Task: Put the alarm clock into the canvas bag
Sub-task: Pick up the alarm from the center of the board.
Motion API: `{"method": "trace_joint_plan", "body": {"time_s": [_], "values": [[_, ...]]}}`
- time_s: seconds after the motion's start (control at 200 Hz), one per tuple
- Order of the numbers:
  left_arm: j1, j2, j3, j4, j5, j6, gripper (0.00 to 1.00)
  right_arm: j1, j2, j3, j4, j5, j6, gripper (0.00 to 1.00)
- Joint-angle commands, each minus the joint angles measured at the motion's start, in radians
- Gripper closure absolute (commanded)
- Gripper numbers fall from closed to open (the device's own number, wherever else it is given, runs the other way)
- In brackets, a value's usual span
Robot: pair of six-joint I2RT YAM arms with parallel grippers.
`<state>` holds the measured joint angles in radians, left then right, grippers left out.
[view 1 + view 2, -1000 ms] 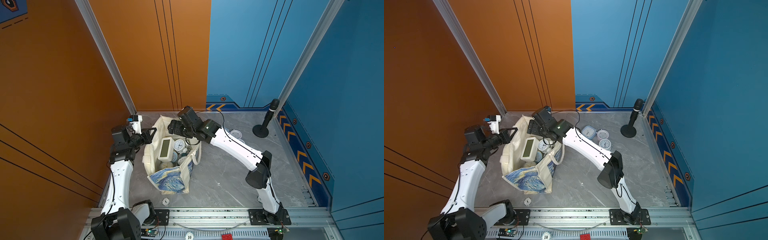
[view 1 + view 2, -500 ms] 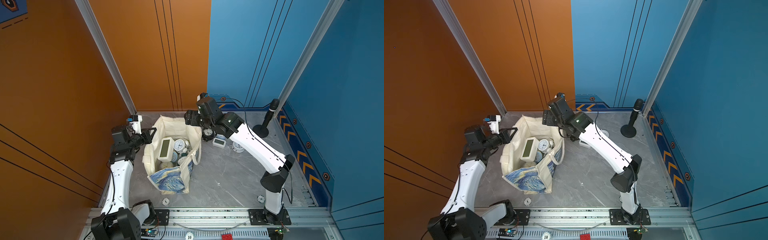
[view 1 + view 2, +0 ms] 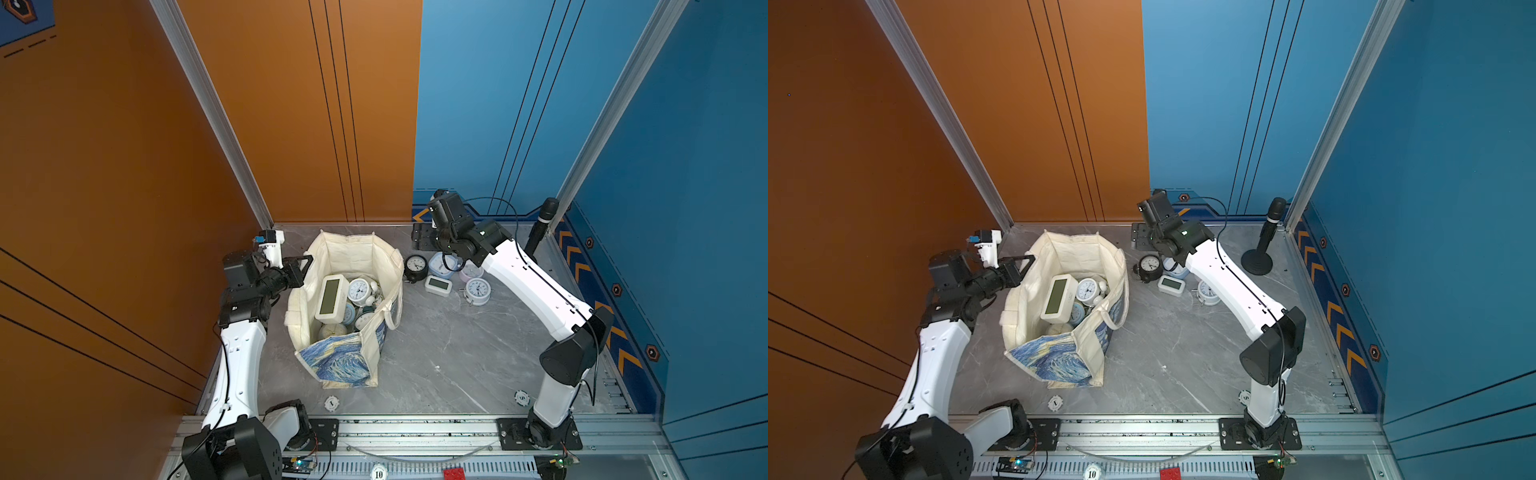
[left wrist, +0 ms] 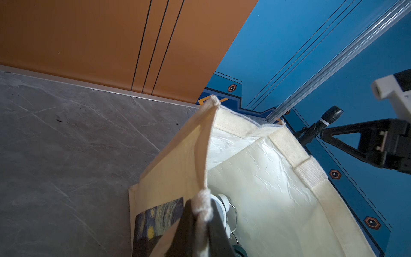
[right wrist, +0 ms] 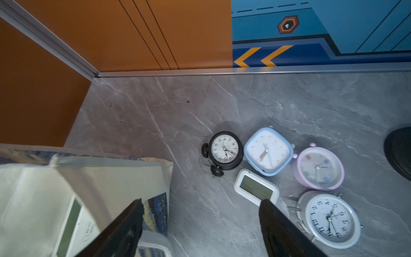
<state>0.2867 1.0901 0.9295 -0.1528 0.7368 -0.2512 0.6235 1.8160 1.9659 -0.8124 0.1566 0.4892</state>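
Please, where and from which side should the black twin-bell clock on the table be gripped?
Probably the round case of the black twin-bell clock, from above: it lies face up, so its rim is reachable. Keep the open right gripper off the bells, which point toward the canvas bag; the blue clock crowds the opposite side.

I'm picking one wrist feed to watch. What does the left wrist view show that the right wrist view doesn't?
Only the left wrist view: the left gripper, jaws shut on the canvas bag's edge. Only the right wrist view: five clocks lying outside the bag, among them the black clock and the blue clock. Both: the right gripper, the bag and the grey table.
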Motion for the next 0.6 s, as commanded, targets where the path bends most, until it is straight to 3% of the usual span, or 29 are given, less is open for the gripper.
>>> {"method": "trace_joint_plan", "body": {"time_s": [0.0, 0.35, 0.596], "values": [[0.005, -0.019, -0.007, 0.045, -0.004, 0.01, 1.0, -0.032, 0.015, -0.02, -0.025, -0.083, -0.054, 0.16], [0.006, -0.02, -0.008, 0.045, -0.005, 0.009, 1.0, -0.085, 0.195, 0.035, -0.034, -0.174, -0.174, 0.13], [0.005, -0.016, -0.007, 0.046, -0.004, 0.007, 1.0, -0.093, 0.363, 0.138, -0.064, -0.162, -0.277, 0.12]]}}
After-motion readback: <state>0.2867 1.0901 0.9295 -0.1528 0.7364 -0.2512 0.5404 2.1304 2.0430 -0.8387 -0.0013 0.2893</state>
